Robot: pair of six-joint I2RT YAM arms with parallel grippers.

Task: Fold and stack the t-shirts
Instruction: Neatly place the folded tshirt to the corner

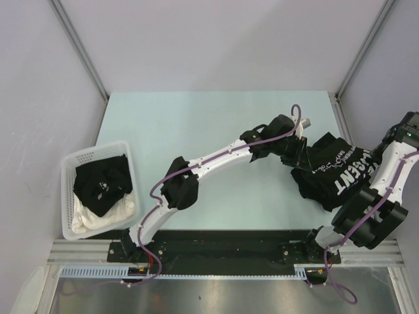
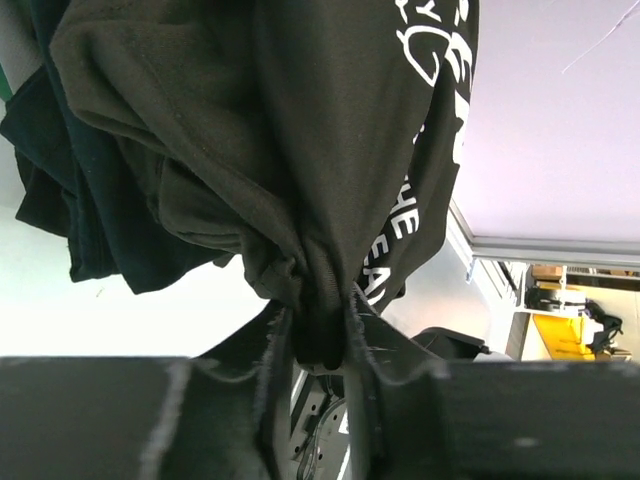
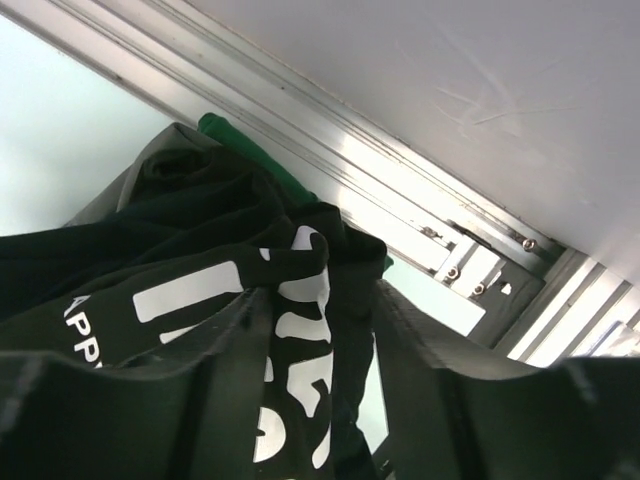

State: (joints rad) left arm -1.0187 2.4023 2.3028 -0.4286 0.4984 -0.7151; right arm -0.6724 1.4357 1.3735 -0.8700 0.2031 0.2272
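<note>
A black t-shirt with white lettering (image 1: 334, 171) is bunched at the right side of the table. My left gripper (image 1: 296, 155) reaches across and is shut on a gathered fold of it; in the left wrist view the t-shirt (image 2: 300, 130) fans out from the left gripper (image 2: 320, 310). My right gripper (image 1: 380, 147) is at the shirt's right edge. In the right wrist view the right gripper (image 3: 325, 295) is partly open around a thick fold of the lettered t-shirt (image 3: 200, 290), with a slim gap by the right finger. More black t-shirts (image 1: 101, 183) lie in the basket.
A white lattice basket (image 1: 69, 196) stands at the table's left edge with a white cloth (image 1: 98, 219) under the shirts. A green patch (image 3: 235, 135) peeks from behind the held shirt. Aluminium frame rails (image 3: 420, 200) run along the table's right edge, close to my right gripper.
</note>
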